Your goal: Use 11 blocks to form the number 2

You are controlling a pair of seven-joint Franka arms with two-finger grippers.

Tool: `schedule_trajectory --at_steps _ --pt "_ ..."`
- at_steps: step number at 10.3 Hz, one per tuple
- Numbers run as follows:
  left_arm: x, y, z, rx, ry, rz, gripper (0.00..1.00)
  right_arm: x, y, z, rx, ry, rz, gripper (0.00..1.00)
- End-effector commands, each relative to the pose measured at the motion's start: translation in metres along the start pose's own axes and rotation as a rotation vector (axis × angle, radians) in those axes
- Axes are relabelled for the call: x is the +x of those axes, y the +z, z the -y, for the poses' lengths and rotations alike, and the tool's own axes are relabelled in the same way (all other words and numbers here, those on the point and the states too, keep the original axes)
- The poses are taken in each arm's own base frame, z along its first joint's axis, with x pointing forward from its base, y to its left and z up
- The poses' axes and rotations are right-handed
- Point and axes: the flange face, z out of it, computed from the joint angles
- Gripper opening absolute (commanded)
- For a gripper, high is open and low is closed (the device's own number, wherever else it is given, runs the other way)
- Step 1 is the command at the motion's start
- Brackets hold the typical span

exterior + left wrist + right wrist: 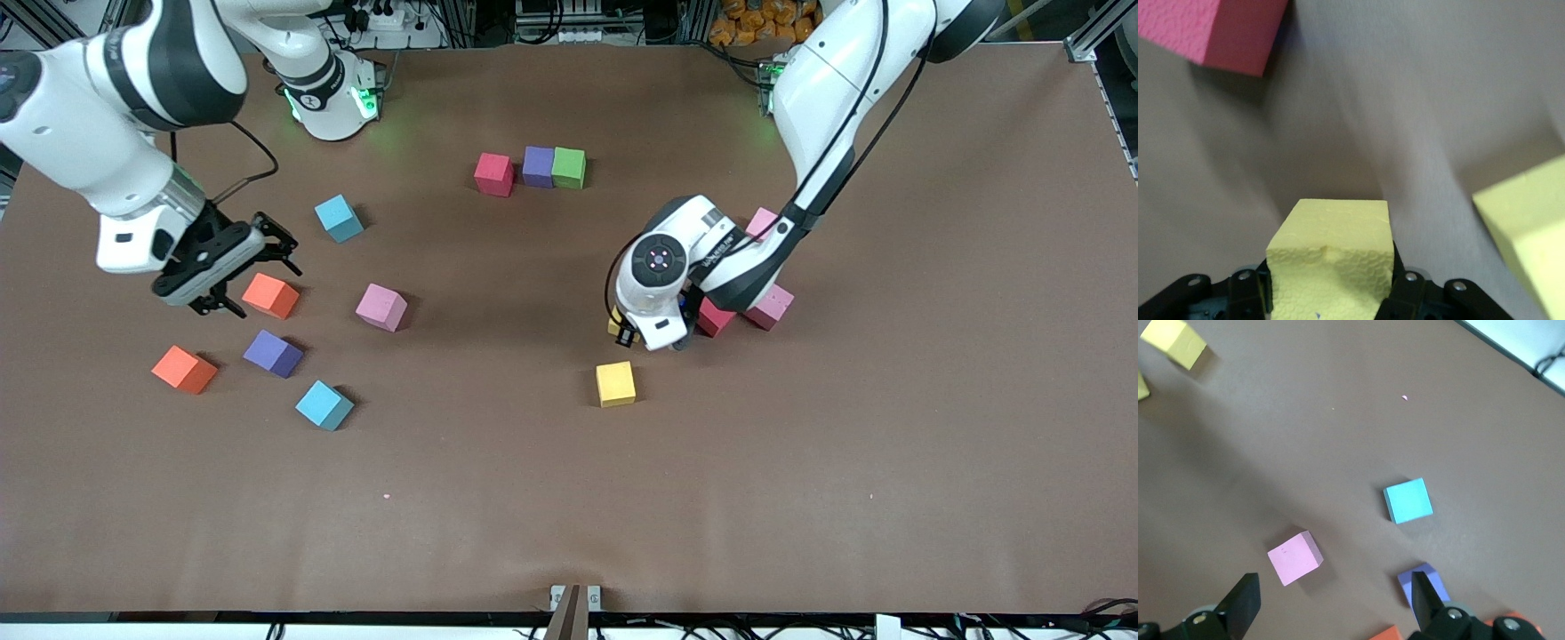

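My left gripper [627, 336] is shut on a yellow block [1331, 260], held low over the table beside a red block [714, 317]; the hand hides most of it in the front view. Another yellow block [615, 384] lies just nearer the camera. Red [493, 174], purple [538, 166] and green [569, 167] blocks stand in a row near the bases. My right gripper [265, 281] is open and empty, over an orange block [271, 295].
Loose blocks lie toward the right arm's end: light blue [339, 218], pink [382, 307], purple [273, 353], orange [184, 369], light blue [324, 405]. Two pink blocks [770, 307] [762, 222] lie partly hidden under the left arm.
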Motion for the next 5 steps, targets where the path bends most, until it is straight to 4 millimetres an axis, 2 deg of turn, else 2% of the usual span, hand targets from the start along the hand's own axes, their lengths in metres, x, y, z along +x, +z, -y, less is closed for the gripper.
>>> schedule_trajectory --at_steps 1,4,5 --pt "-0.063 -0.028 0.031 0.017 0.181 -0.049 0.00 0.010 -0.029 -0.012 -0.012 0.180 0.026 1.00" --pt "-0.131 -0.038 0.088 0.003 0.547 -0.069 0.00 0.011 -0.044 -0.021 -0.138 0.304 0.063 1.00" --pt "-0.144 -0.034 0.103 -0.026 0.649 -0.065 0.00 0.012 -0.045 -0.025 -0.144 0.306 0.061 1.00"
